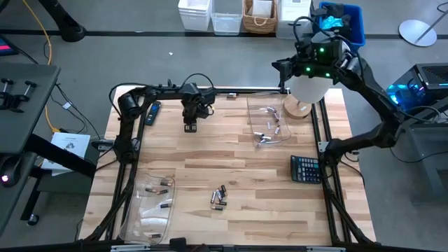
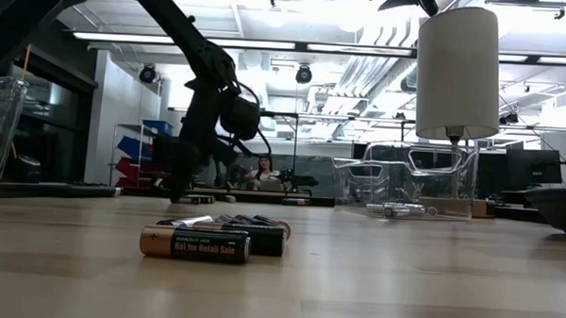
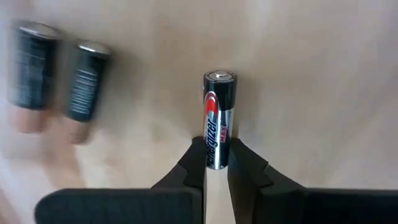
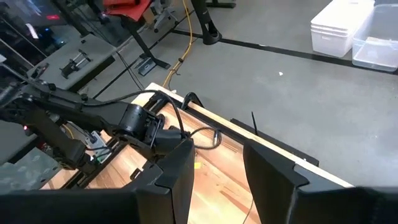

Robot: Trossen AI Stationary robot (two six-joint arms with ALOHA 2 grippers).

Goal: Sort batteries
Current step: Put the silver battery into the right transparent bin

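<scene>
A black-and-silver battery (image 3: 219,118) is just above the wooden table, and my left gripper (image 3: 216,152) is shut on its end. In the high view this gripper (image 1: 190,127) points down at the table's far left-centre. Two dark batteries (image 3: 59,78) lie beside it, blurred. Several more batteries (image 1: 218,198) lie loose mid-table toward the near edge and show close up in the low view (image 2: 197,243). My right gripper (image 4: 214,168) hangs open, raised above the table's far right corner (image 1: 308,63), with nothing between its fingers. My left gripper pinches the battery at the end nearest the gripper (image 3: 217,158), one finger (image 3: 196,163) on each round side. The fingers come steeply from above. The battery is held just above the wood, its capped end (image 3: 220,77) pointing away from the fingers.
A clear tray (image 1: 148,206) at the near left holds a few dark batteries. Another clear tray (image 1: 269,122) at the far right holds silvery ones. A calculator (image 1: 305,169) lies at the right edge and a remote (image 1: 152,112) at the far left. A white roll on a stand (image 1: 306,89) is under my right arm.
</scene>
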